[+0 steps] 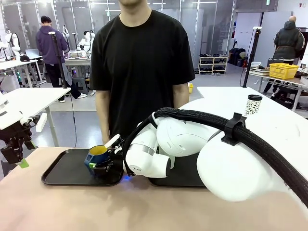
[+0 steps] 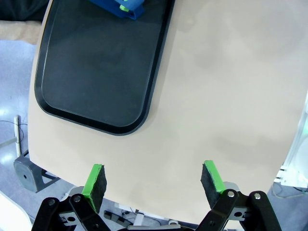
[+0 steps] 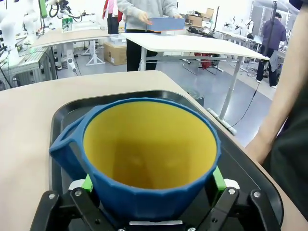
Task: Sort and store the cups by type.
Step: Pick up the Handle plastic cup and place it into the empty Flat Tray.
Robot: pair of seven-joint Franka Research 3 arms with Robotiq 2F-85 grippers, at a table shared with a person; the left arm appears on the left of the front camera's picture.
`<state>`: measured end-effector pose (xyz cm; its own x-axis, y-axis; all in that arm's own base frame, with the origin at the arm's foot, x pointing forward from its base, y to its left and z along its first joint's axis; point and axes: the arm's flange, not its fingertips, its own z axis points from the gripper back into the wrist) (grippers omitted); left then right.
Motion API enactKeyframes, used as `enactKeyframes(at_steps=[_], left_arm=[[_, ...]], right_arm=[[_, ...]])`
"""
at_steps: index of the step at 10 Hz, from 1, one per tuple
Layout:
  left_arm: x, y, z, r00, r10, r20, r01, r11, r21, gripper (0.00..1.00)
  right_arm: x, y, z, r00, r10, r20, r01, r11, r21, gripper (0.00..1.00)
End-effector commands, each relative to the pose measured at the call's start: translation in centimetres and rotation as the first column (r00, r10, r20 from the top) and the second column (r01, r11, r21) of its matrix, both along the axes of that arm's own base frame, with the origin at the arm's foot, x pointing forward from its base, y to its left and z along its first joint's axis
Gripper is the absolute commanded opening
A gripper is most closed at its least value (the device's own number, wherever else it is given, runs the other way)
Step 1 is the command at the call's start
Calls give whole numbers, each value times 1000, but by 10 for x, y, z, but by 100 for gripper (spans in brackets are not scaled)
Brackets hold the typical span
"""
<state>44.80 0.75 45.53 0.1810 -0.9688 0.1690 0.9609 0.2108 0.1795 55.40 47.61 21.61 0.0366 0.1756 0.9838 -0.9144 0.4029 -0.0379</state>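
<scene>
Right arm reaches across the middle, its hand (image 1: 102, 166) low, fingers closed on the blue mug; left hand (image 2: 153, 185) hovers with fingers parted.

1 mug (image 1: 97, 155), 2 trays (image 1: 67, 169) (black)

Left black tray (image 1: 62, 174) lay mostly bare; blue mug (image 1: 96, 156) and right gripper (image 1: 102, 166) blocked its right end; person's forearm (image 1: 103, 118) stood behind
</scene>
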Motion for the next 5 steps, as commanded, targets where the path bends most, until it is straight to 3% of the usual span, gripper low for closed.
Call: enactKeyframes(at_steps=[1,5], left_arm=[[-1,1,-1,1000,7,18,-7,1000,10,100],[-1,1,-1,1000,7,18,-7,1000,10,100]], right_arm=[[-15,4,-4,999,-17,39,18,999,-29,100],[-18,3,0,999,-12,43,13,1000,-15,100]])
